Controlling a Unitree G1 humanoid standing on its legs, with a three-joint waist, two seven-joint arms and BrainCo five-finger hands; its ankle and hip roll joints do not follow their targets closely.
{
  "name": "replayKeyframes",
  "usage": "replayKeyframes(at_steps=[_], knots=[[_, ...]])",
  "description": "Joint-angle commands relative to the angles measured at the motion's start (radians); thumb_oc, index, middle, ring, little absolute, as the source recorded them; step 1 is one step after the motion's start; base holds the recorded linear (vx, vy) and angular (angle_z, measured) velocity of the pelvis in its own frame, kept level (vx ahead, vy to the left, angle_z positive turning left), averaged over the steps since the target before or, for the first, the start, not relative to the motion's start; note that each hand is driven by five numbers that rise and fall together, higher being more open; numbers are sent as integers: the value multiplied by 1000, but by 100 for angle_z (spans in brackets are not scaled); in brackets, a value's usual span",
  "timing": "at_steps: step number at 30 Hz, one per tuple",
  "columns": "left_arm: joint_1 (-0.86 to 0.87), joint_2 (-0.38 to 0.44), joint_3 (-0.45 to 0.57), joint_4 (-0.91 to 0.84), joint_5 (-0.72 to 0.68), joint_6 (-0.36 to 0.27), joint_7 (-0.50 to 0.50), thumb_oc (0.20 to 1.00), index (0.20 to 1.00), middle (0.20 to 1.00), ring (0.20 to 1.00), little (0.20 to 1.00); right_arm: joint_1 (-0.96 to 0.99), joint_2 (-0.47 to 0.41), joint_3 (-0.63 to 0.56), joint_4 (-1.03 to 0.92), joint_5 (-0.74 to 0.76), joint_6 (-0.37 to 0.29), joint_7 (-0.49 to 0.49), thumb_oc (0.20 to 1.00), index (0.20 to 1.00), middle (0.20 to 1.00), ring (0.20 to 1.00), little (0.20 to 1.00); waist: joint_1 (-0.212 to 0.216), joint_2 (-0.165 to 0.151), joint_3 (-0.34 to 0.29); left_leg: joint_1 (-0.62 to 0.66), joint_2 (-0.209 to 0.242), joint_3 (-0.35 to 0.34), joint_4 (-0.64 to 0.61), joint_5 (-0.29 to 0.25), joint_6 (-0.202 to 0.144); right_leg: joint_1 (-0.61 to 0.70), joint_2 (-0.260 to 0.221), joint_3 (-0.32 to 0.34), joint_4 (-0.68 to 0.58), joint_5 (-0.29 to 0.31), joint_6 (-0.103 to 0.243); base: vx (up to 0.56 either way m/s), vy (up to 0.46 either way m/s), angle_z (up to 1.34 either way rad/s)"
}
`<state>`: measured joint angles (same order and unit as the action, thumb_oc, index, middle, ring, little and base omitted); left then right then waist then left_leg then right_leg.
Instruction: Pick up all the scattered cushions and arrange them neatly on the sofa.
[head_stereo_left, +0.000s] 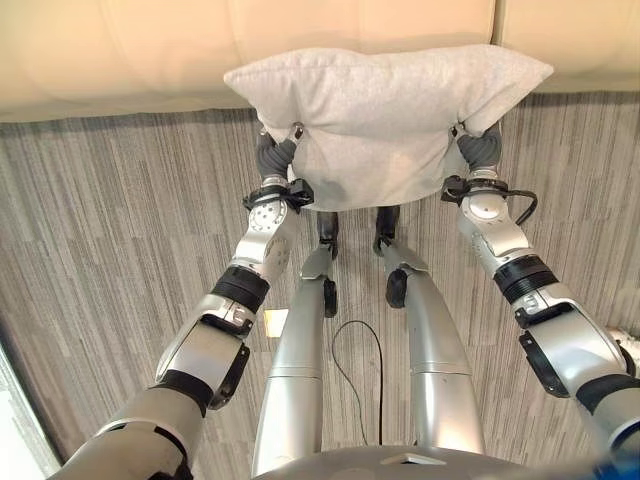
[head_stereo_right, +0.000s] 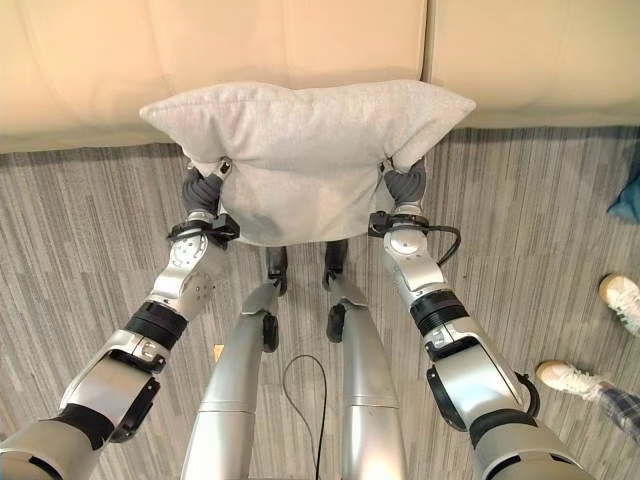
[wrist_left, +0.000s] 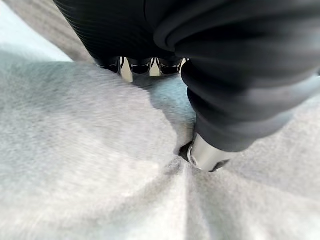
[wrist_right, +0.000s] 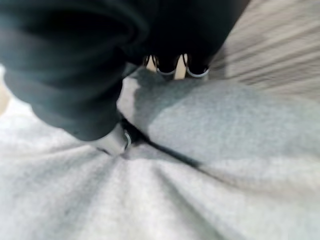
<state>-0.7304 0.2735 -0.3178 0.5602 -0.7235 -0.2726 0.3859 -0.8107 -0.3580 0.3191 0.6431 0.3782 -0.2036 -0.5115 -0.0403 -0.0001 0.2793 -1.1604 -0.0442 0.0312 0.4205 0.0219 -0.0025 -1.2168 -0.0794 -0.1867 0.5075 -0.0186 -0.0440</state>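
A light grey cushion hangs in the air in front of the beige sofa, held up between both hands. My left hand grips its left side, thumb pressed into the cloth and fingers curled behind. My right hand grips the right side the same way, its thumb digging a fold into the fabric. The cushion sags a little below the hands and its top edge overlaps the sofa's front.
Grey striped carpet spreads under me. The sofa's front edge runs across the top. A person's shoes stand at the far right, and a dark blue object lies near the right edge.
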Motion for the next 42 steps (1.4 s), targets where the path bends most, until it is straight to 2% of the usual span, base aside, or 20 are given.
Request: replayKeyframes(at_steps=[1, 2, 3, 4, 5, 9, 14, 20, 25, 27, 28, 31, 34, 37, 38, 39, 40, 42], knots=[[-34, -54, -47, -103, 73, -92, -95, 200, 200, 200, 200, 200, -26, 78, 15, -151, -95, -115, 64, 200, 200, 200, 200, 200, -18, -3, -56, 125, 70, -110, -53, -72, -92, 155, -60, 9, -69, 2, 163, -29, -12, 9], [4, -60, -52, -134, 82, -96, -100, 200, 200, 200, 200, 200, 22, 87, 6, -192, -103, -118, 76, 200, 200, 200, 200, 200, -19, -9, -61, 172, 61, -109, -87, -34, -93, 207, -71, 0, -124, 41, 155, 46, -16, 10], [7, -61, -52, -135, 82, -95, -100, 200, 200, 200, 200, 200, 25, 87, 7, -193, -103, -117, 76, 200, 200, 200, 200, 200, -17, -7, -64, 192, 67, -113, -88, -67, -97, 222, -65, 5, -116, 10, 163, 24, -13, 11], [31, -66, -49, -148, 83, -96, -102, 200, 200, 200, 200, 200, 55, 88, -1, -211, -108, -118, 82, 200, 200, 200, 200, 200, -16, -9, -73, 227, 66, -113, -104, -64, -99, 256, -68, -2, -136, 14, 165, -7, -3, 8], [55, -68, -50, -166, 85, -97, -107, 200, 200, 200, 200, 200, 82, 88, -1, -233, -112, -117, 89, 200, 200, 200, 200, 200, -18, -13, -72, 251, 59, -110, -120, -33, -95, 284, -75, -13, -163, 47, 158, -61, 26, 3], [227, -79, -65, -260, 96, -93, -152, 200, 200, 200, 200, 200, 286, 104, 9, -309, -140, -113, 151, 200, 200, 200, 200, 200, -7, -25, -93, 506, 55, -94, -197, -40, -99, 546, -75, -36, -268, 55, 162, 39, 27, 2], [367, -64, -76, -285, 111, -75, -194, 200, 200, 200, 200, 200, 451, 102, 8, -345, -155, -99, 207, 200, 200, 200, 200, 200, 0, -34, -116, 760, 69, -76, -287, -44, -98, 803, -61, -48, -361, 51, 166, 170, 3, 0], [492, -34, -55, -308, 129, -52, -214, 200, 200, 200, 200, 200, 581, 79, -30, -393, -167, -85, 243, 200, 200, 200, 200, 200, -5, -40, -165, 935, 95, -58, -343, -42, -108, 994, -34, -48, -432, 28, 163, 154, -43, 1], [562, -39, -39, -300, 136, -29, -219, 200, 200, 200, 200, 200, 668, 66, -60, -408, -179, -70, 252, 200, 200, 200, 200, 200, -1, -51, -204, 1011, 118, -46, -270, -51, -131, 1154, -1, -43, -499, -1, 141, 134, -86, 16], [567, -39, -40, -303, 137, -27, -220, 200, 200, 200, 200, 200, 673, 66, -61, -412, -173, -68, 256, 200, 200, 200, 200, 200, 3, -54, -201, 1009, 111, -51, -251, -56, -127, 1163, -3, -41, -504, 1, 140, 58, -1, 11], [580, -37, -40, -309, 142, -24, -227, 200, 200, 200, 200, 200, 681, 68, -65, -414, -158, -74, 268, 200, 200, 200, 200, 200, 13, -57, -212, 1020, 86, -71, -273, -79, -109, 1176, -2, -35, -513, 4, 141, 83, 30, -3], [585, -32, -44, -310, 149, -16, -228, 200, 200, 200, 200, 200, 686, 65, -72, -410, -152, -71, 273, 200, 200, 200, 200, 200, 18, -59, -227, 1026, 74, -82, -318, -70, -98, 1183, -4, -30, -517, 7, 147, 73, 51, 0], [586, -26, -36, -331, 163, -17, -227, 200, 200, 200, 200, 200, 666, 69, -75, -410, -131, -70, 273, 200, 200, 200, 200, 200, 40, -63, -226, 950, 13, -138, -288, -63, -89, 1178, -1, 13, -493, 3, 151, 52, 131, -9], [610, -18, -28, -340, 173, -13, -232, 200, 200, 200, 200, 200, 664, 84, -72, -411, -114, -68, 291, 200, 200, 200, 200, 200, 50, -53, -240, 1008, 15, -136, -330, -68, -65, 1197, -3, 33, -478, -10, 162, 164, 167, -79], [616, -8, -23, -351, 182, -11, -233, 200, 200, 200, 200, 200, 656, 90, -68, -415, -111, -67, 300, 200, 200, 200, 200, 200, 60, -44, -238, 1031, 16, -124, -344, -69, -51, 1197, -9, 45, -445, -21, 167, 165, 331, -74], [615, 10, -12, -372, 192, -11, -231, 200, 200, 200, 200, 200, 630, 95, -58, -424, -129, -64, 307, 200, 200, 200, 200, 200, 79, -30, -224, 1065, 15, -101, -361, -76, -26, 1160, -26, 64, -330, -27, 184, 120, 283, -54], [615, 10, -12, -372, 192, -11, -231, 200, 200, 200, 200, 200, 630, 95, -58, -424, -129, -63, 307, 200, 200, 200, 200, 200, 80, -30, -224, 1065, 15, -99, -361, -76, -26, 1158, -27, 66, -327, -28, 185, 55, 228, -82], [613, 24, -7, -385, 196, -13, -230, 200, 200, 200, 200, 200, 606, 99, -49, -435, -140, -62, 312, 200, 200, 200, 200, 200, 88, -15, -210, 1075, 15, -84, -357, -83, -2, 1108, -49, 60, -218, -14, 205, 17, 111, -63]])
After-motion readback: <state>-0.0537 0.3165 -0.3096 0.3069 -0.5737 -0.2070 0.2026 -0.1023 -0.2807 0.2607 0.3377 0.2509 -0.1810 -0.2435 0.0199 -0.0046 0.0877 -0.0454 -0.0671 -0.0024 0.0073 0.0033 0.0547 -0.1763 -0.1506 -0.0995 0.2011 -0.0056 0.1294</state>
